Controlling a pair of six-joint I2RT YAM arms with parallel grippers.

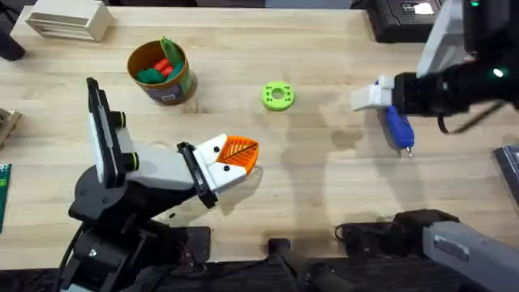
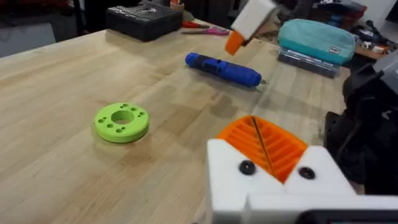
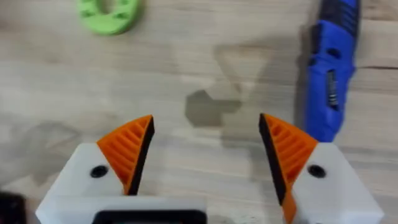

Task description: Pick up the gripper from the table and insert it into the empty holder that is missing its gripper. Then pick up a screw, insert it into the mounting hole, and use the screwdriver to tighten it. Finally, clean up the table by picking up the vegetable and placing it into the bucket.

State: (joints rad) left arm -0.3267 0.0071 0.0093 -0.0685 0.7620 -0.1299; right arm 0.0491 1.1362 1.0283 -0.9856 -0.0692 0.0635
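Screwdriver (image 3: 329,74) just beside open right gripper (image 3: 205,149)

On the table (image 1: 324,203), the bucket (image 1: 162,73) stands at the far left with what appear to be toy vegetables (image 1: 158,66) inside. The ring (image 1: 278,95) lies right of it, near the middle. The screwdriver (image 1: 399,128) lies farther right, beneath the right gripper (image 1: 365,97). The left gripper (image 1: 235,158) sits nearer the front, between bucket and ring.
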